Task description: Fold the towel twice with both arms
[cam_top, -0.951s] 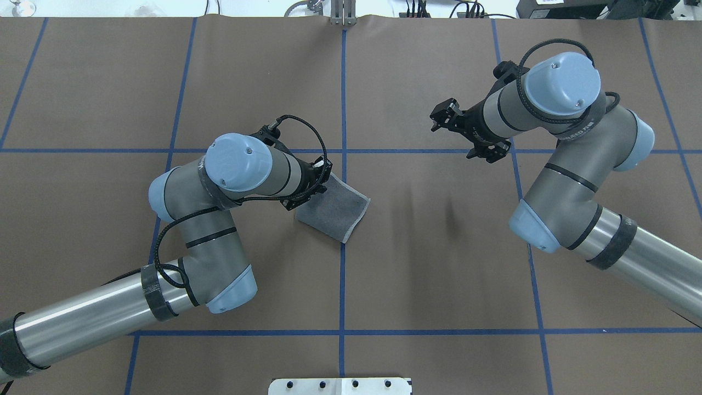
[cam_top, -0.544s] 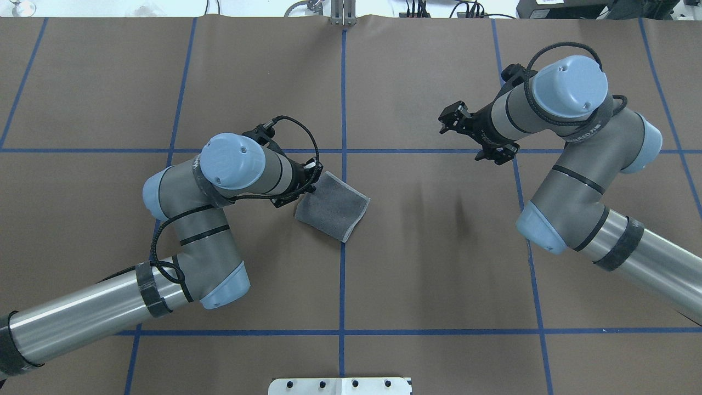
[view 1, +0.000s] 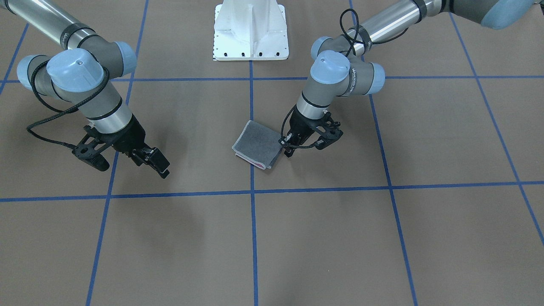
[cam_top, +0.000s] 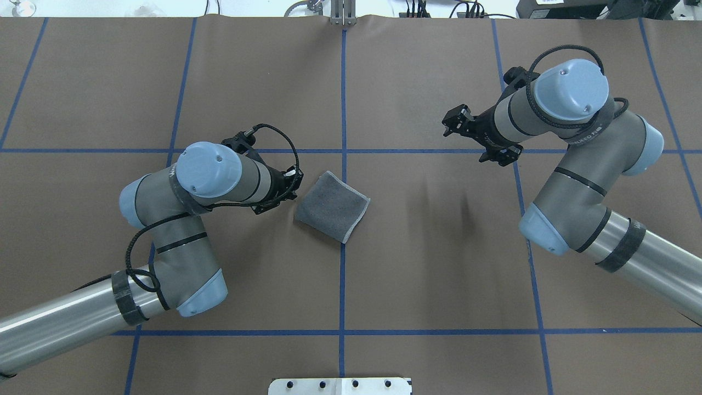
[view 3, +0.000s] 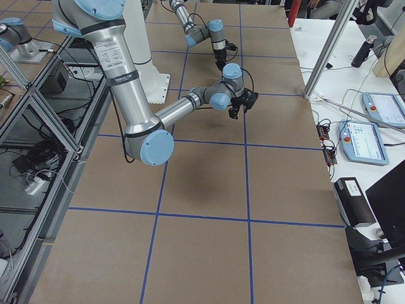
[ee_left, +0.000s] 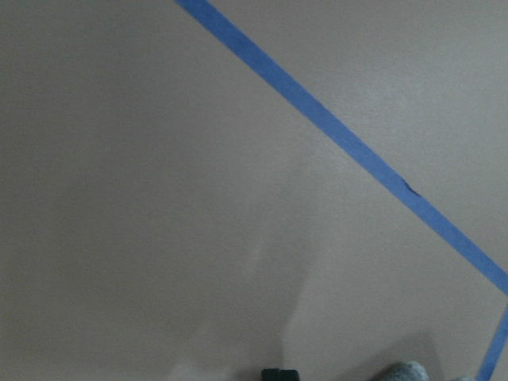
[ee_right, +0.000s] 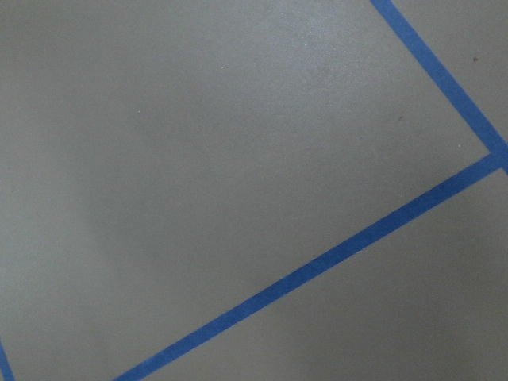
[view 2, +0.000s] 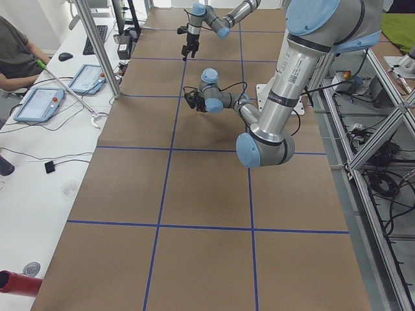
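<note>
Overhead, front cams opp., share towel [cam_top: 331, 206]; wrist cams close to table [ee_right: 238, 119].

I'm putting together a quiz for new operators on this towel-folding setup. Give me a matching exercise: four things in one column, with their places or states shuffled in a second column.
Things
1. towel
2. left gripper
3. right gripper
4. white pedestal base

Places or states
A. off on its own, far from the towel
B. on the centre blue line, at the robot's side
C. folded, grey face up
D. right beside the towel's edge, not holding it

Pairs: 1-C, 2-D, 3-A, 4-B
</note>
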You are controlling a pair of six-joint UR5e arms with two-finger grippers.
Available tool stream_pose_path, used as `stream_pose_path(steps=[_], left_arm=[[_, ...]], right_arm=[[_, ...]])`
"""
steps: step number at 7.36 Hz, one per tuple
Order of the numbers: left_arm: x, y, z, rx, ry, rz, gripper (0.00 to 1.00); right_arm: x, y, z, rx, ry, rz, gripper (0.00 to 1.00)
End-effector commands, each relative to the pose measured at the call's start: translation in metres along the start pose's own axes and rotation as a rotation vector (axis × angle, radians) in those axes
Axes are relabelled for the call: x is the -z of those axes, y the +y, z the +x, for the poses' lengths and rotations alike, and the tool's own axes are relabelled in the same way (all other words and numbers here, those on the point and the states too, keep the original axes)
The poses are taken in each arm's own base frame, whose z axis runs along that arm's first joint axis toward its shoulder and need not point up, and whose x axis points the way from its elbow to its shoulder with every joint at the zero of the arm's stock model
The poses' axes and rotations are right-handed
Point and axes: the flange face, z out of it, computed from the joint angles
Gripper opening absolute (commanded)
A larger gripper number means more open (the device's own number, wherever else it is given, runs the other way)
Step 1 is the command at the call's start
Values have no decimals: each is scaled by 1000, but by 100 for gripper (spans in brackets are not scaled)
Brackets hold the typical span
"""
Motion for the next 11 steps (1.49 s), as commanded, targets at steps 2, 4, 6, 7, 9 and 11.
stream_pose_path(steps=[2, 4, 6, 7, 9, 11], left_arm=[[86, -75, -18, 47, 40, -32, 70], [147, -113, -76, -42, 36, -14, 98], [195, -154, -146, -231, -13, 42, 99], [223, -171, -203, -382, -80, 69, 99], [267, -211, -294, -676, -216, 108, 99], [293, -224, -360, -934, -308, 52, 99]], right_arm=[[28, -34, 2, -22, -19, -10, 100], [47, -58, 40, 29, -7, 3, 100], [82, -78, 124, 205, 35, 17, 100], [104, -101, 173, 293, 59, 7, 100], [154, -154, 276, 455, 75, -34, 100], [189, -171, 376, 639, 130, -29, 100]])
